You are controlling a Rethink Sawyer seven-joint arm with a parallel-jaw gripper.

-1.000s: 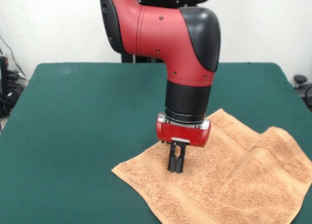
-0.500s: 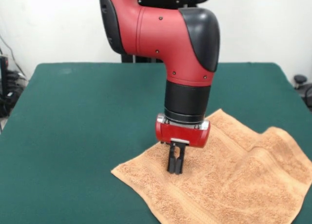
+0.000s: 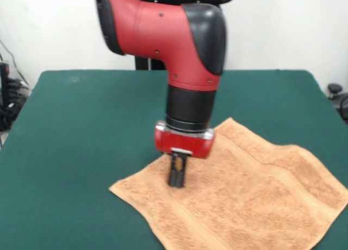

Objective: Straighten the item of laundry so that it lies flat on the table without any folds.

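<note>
The orange-tan towel (image 3: pixel 255 201) lies on the dark green table (image 3: pixel 81 130) at the near right. It is spread almost flat, with a low ridge along its right part, and its near corner runs off the bottom of the view. My gripper (image 3: pixel 176 183) points straight down onto the towel near its left corner. Its fingers are closed together, pressing the cloth against the table. No label shows on the towel.
The red and black arm (image 3: pixel 174 49) comes down over the table's middle and hides part of the far side. Dark cables and gear (image 3: pixel 8 98) sit past the left edge. A black object (image 3: pixel 337 95) sits past the right edge.
The gripper has moved left with the towel pressed under it. The towel slid left with it, and the raised fold on its right side has flattened out.
</note>
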